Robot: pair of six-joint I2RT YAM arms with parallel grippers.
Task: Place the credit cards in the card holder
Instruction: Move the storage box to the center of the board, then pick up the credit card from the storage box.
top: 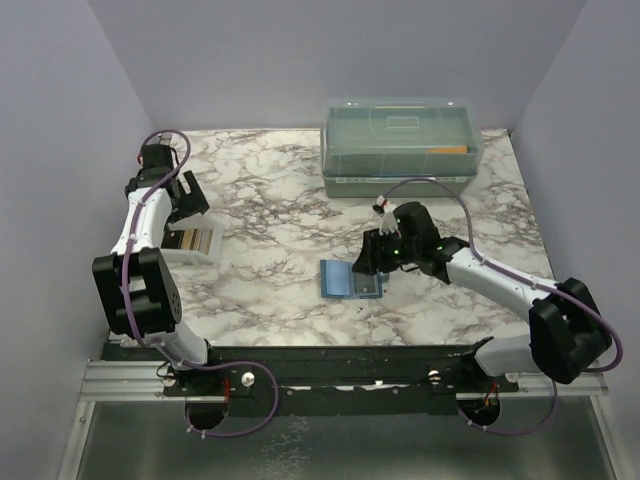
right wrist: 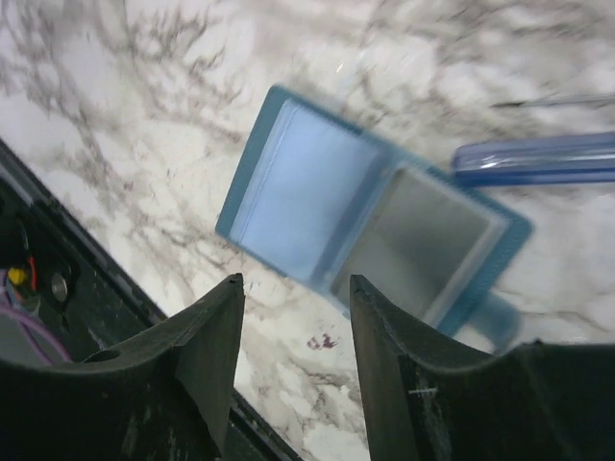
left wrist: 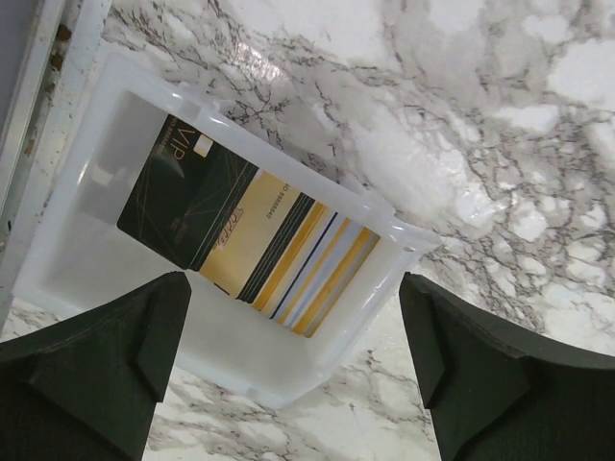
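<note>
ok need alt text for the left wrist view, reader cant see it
A clear-white plastic tray on a marbled table holds fanned credit cards, a dark one marked VIP on top, yellow-striped ones beneath. The left gripper is open, its dark fingers wide apart at the bottom of the frame, holding nothing.

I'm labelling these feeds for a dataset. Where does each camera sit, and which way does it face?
Top external: above and behind the bases, looking down over the table; left arm and right arm show.
Left wrist: on the left arm, looking down into the tray of credit cards; open left pincer shows.
Right wrist: on the right arm, looking down at the card holder; open right pincer shows.
Shared: top external also shows tray and card holder.
</note>
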